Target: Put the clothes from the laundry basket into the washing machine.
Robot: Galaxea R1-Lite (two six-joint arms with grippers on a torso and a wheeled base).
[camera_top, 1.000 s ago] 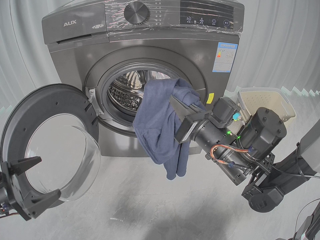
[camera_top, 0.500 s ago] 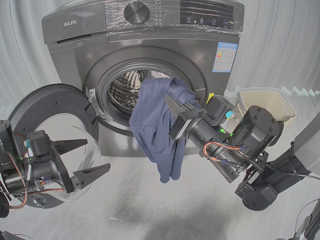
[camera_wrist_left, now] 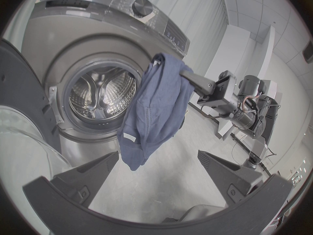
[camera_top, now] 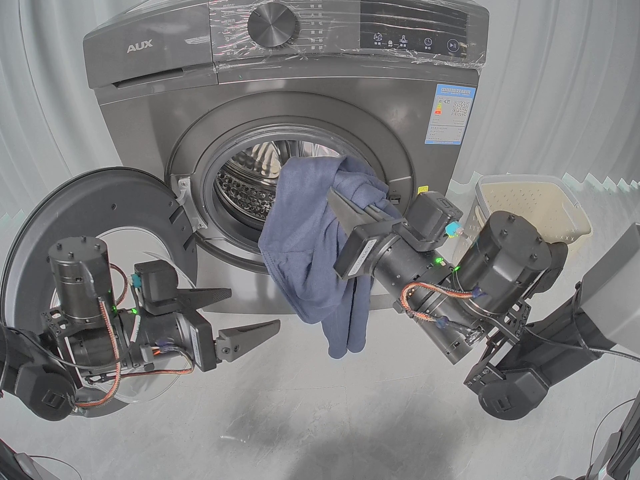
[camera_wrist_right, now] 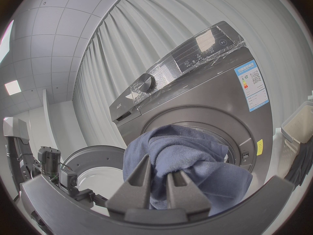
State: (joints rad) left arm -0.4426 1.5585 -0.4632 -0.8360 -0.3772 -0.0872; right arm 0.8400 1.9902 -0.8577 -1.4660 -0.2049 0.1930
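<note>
At the left of the head view, the washing machine's round door (camera_top: 100,201) stands swung wide open, its dark rim framing a clear bowl-shaped window. In front of its lower half, in the lower left of the frame, the left claw (camera_top: 253,309) hangs above the pale floor (camera_top: 300,408). Its two pointed fingers are spread wide with nothing between them, and they point toward the centre of the frame.

The grey washing machine (camera_top: 153,115) fills the upper middle. A round dial (camera_top: 271,25) and a dark control panel (camera_top: 410,28) sit on top under plastic film, and a blue energy label (camera_top: 450,113) is stuck on the upper right of its front. The perforated steel drum (camera_top: 250,181) shows through the open port.

A blue garment (camera_top: 303,235) hangs at centre frame, over the right part of the port. Its bunched top sits level with the upper half of the opening, and its loose end dangles below the port's rim, clear of the floor. It cannot be told whether the cloth touches the machine.

The right claw (camera_top: 340,203) enters from the lower right, and its fingers are clamped together on the gathered top of the garment. In the right wrist view the two fingers pinch a fold of the blue cloth.

At the right edge, beside the machine and partly behind the right arm, stands the cream perforated laundry basket (camera_top: 533,198).
</note>
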